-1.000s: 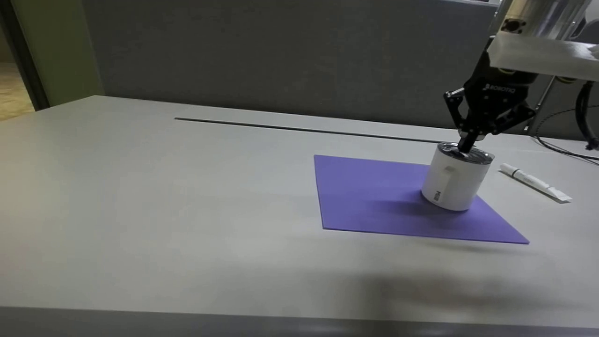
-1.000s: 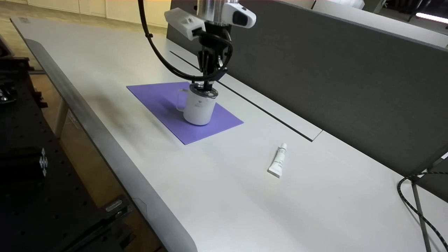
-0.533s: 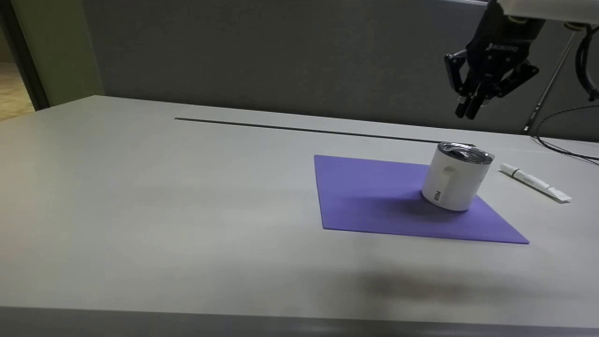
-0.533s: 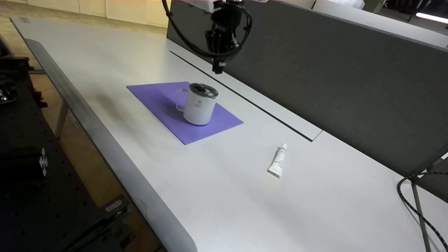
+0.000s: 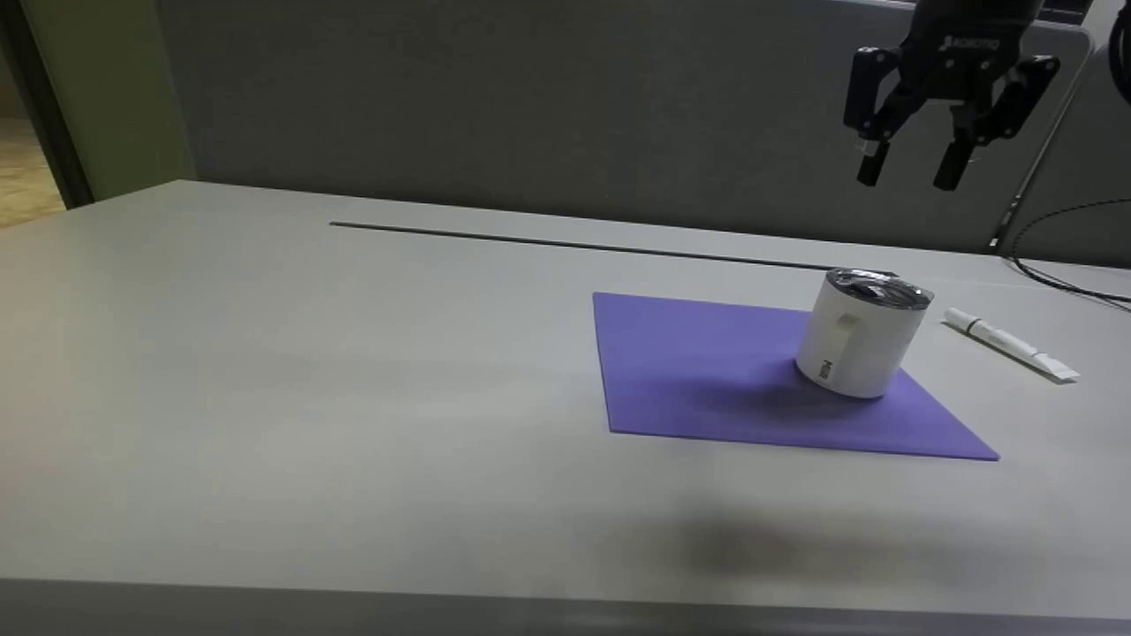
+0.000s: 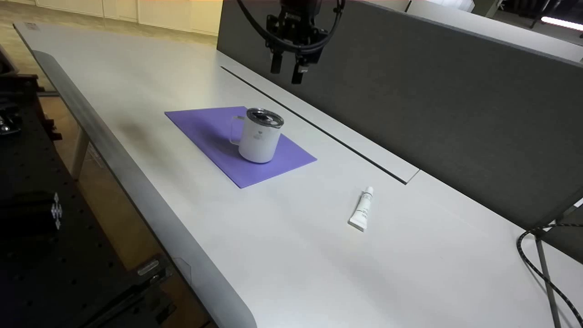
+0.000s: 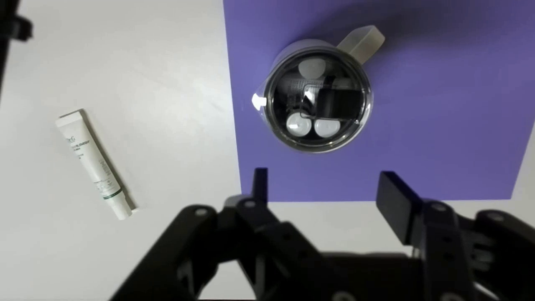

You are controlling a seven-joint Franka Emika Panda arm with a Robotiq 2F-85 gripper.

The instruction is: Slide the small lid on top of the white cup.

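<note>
The white cup stands upright on the purple mat, its handle toward the upper right in the wrist view. Across its mouth lies the small lid, dark and see-through with a paler rim. From above, a dark rectangular tab shows on the lid, along with bright white spots that may be reflections. High above and apart from the cup, my gripper is open, nothing between its fingers. In the wrist view, the fingertips appear below the cup over the mat's edge.
The purple mat lies flat on the white table. A white tube rests on the table off the mat. Behind, a grey partition rises along the table's back edge. A black cable lies at the back.
My gripper has risen off the lid and backed toward the partition, and its fingers have spread from shut to open. Cup and lid have kept their place.
</note>
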